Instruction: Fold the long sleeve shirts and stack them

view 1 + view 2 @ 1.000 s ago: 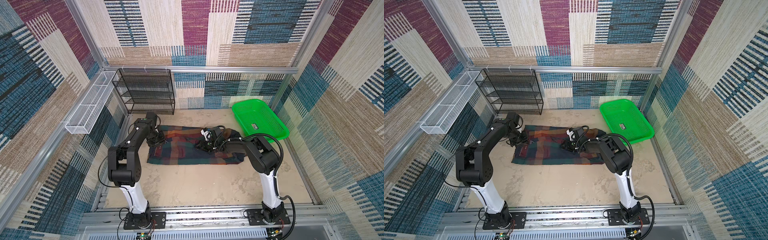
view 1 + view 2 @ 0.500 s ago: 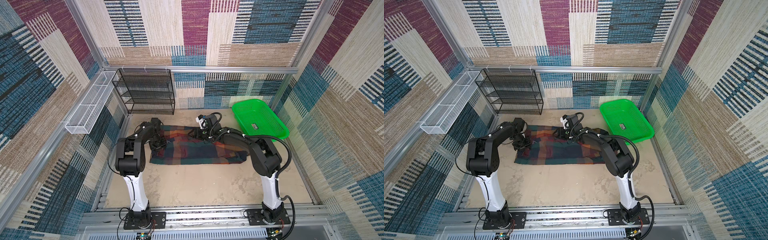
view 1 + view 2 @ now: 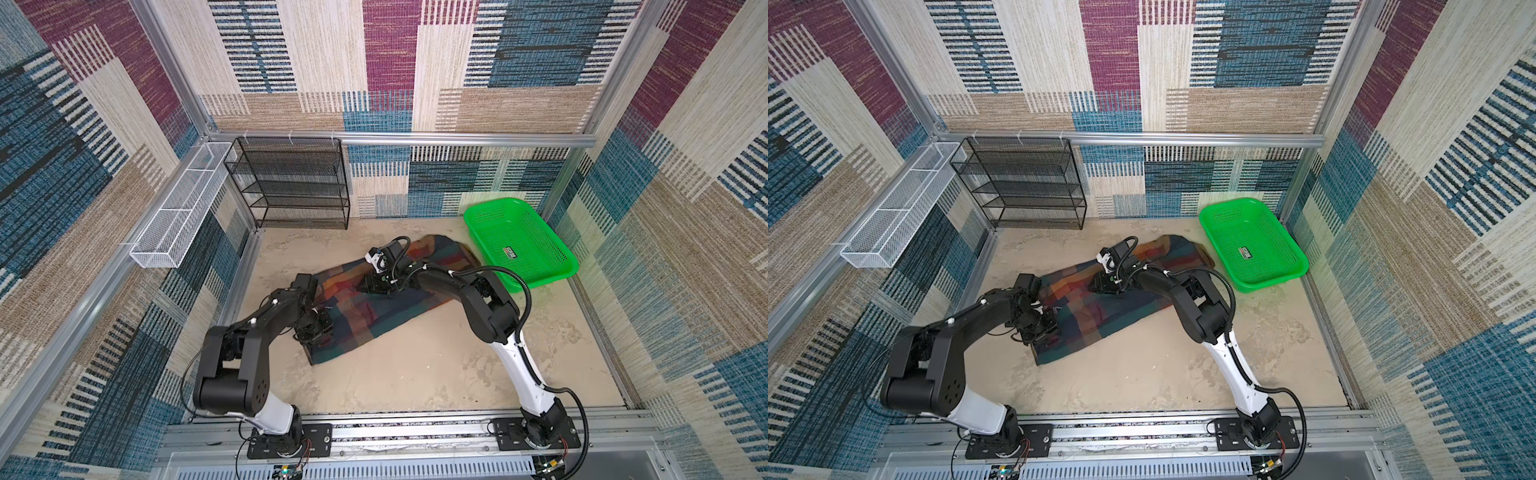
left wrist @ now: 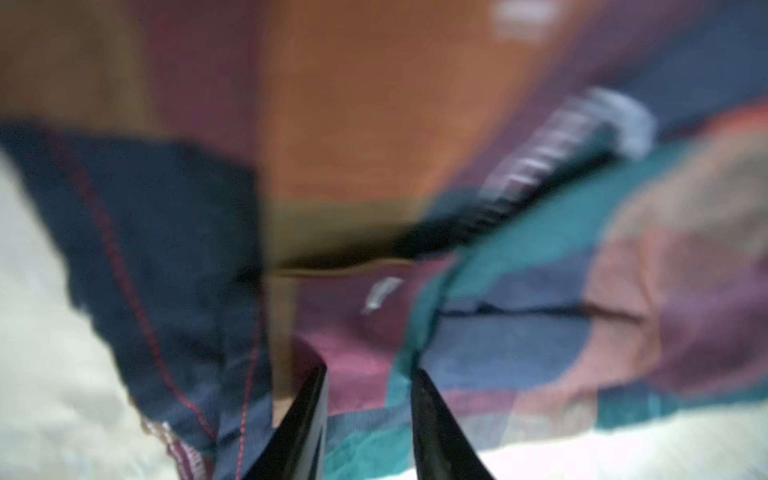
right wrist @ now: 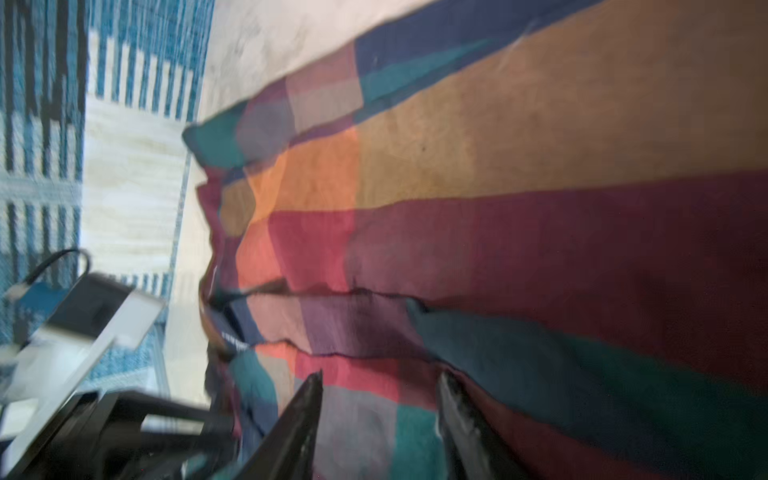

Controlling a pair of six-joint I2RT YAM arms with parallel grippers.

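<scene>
- Plaid shirt (image 3: 365, 309) spread flat and slantwise on the sandy table (image 3: 415, 374). Far end just beside the green basket (image 3: 515, 232), near end toward the left arm. Same lie for the shirt (image 3: 1096, 309) in both top views.
- Left gripper (image 3: 318, 332) down on that near end. In the left wrist view, left gripper (image 4: 368, 415) with fingers (image 4: 307, 415) part open, maroon and teal cloth beyond them, not pinched.
- Right gripper (image 3: 370, 284) low over the shirt's middle, toward its far edge. In the right wrist view, right gripper (image 5: 378, 415) with fingers (image 5: 303, 419) spread apart, cloth flat between them, nothing gripped.
- Both wrist views blurred.
- Black wire rack (image 3: 299, 183) against the back wall and white mesh tray (image 3: 178, 216) on the left wall, both well apart from the shirt.
</scene>
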